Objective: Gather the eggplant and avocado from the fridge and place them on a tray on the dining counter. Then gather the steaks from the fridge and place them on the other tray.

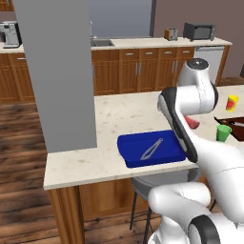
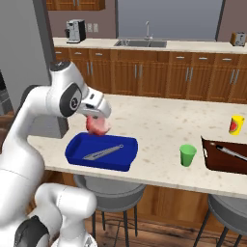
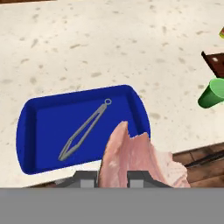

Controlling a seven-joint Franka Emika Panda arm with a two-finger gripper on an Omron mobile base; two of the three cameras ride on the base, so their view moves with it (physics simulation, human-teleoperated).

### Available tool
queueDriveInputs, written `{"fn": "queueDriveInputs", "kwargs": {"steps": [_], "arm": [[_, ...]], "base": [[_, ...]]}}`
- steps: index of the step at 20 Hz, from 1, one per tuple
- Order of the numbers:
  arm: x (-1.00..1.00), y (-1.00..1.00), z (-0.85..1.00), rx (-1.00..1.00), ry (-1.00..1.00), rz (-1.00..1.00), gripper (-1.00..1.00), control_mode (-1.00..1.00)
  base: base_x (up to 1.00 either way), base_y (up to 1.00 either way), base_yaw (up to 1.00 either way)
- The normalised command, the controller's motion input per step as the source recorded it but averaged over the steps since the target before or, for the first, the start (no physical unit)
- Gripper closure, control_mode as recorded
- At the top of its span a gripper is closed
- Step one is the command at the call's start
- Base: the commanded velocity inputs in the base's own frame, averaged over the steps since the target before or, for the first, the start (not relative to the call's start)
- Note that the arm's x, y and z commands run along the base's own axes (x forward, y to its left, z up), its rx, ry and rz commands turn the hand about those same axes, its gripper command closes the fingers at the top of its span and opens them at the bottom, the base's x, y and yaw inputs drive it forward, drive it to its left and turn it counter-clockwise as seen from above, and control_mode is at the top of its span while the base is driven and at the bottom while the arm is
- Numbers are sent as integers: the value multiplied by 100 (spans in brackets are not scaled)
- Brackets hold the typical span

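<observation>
My gripper [image 2: 96,117] is shut on a pale pink steak [image 2: 98,126] and holds it high above the near right side of the deep blue tray [image 2: 77,144]. In the hand view the steak [image 3: 131,159] hangs between my fingertips, with the blue tray [image 3: 48,127] below and ahead. The tray lies on the beige dining counter [image 2: 159,125] near its front edge, and grey tongs [image 2: 102,152] lie in it. From the left, the steak [image 1: 192,122] peeks out behind my arm beside the blue tray [image 1: 128,147]. The dark brown tray [image 2: 226,161] sits at the counter's right. The eggplant and avocado are out of view.
A green cup [image 2: 187,155] stands between the two trays, and a yellow cup [image 2: 236,125] stands farther back. Grey stools [image 2: 108,185] sit under the counter's front edge. A tall flat grey panel [image 1: 57,71] rises at the counter's left end. The wall counter with a sink [image 2: 142,43] lies behind.
</observation>
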Motion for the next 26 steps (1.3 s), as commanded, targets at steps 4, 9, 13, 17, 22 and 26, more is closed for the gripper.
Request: {"fn": "queueDriveInputs", "kwargs": {"steps": [4,9,13,17,22,26], "arm": [[58,-11,-50,1,26,-9,100,-100],[62,0,-65,0,4,0,100,-100],[64,0,-83,0,0,0,100,-100],[59,-10,-82,1,0,0,100,-100],[55,-16,-77,1,0,0,100,-100],[16,-21,-62,2,0,0,100,-100]], "base": [[0,0,0],[0,0,0],[0,0,0],[0,0,0],[0,0,0],[0,0,0]]}}
